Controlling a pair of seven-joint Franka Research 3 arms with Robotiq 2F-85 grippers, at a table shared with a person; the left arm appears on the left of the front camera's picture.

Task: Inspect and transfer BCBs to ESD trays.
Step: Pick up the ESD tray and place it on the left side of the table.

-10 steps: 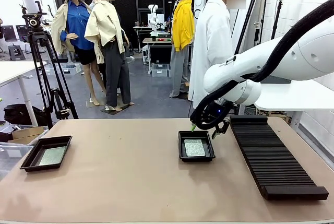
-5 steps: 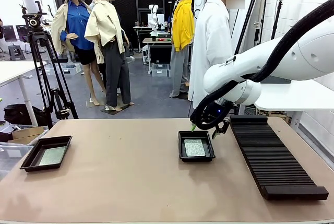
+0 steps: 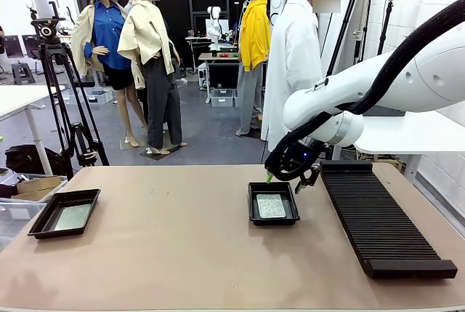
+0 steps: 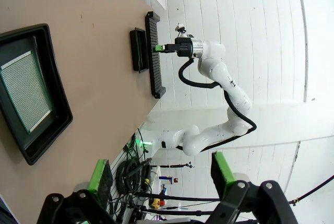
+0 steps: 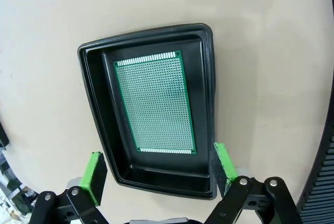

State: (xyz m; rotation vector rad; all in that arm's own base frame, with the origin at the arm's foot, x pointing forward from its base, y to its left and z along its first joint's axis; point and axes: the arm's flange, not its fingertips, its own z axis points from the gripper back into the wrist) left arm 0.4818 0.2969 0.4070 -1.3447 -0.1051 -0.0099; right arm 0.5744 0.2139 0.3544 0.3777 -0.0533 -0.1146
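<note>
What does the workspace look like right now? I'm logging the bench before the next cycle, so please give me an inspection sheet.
Surface: tan table, bare between the trays.
Job's things: left tray holds one green board lying flat; middle tray holds another green board lying flat, seen close up in the right wrist view.
Also for the job: long black slotted rack at the table's right side.
Grippers: right pincer open, above the middle tray's far rim; left pincer open, holding nothing.
Cables: black hose along the right arm.
Surroundings: mannequin in white at the far side; tripod far left.
</note>
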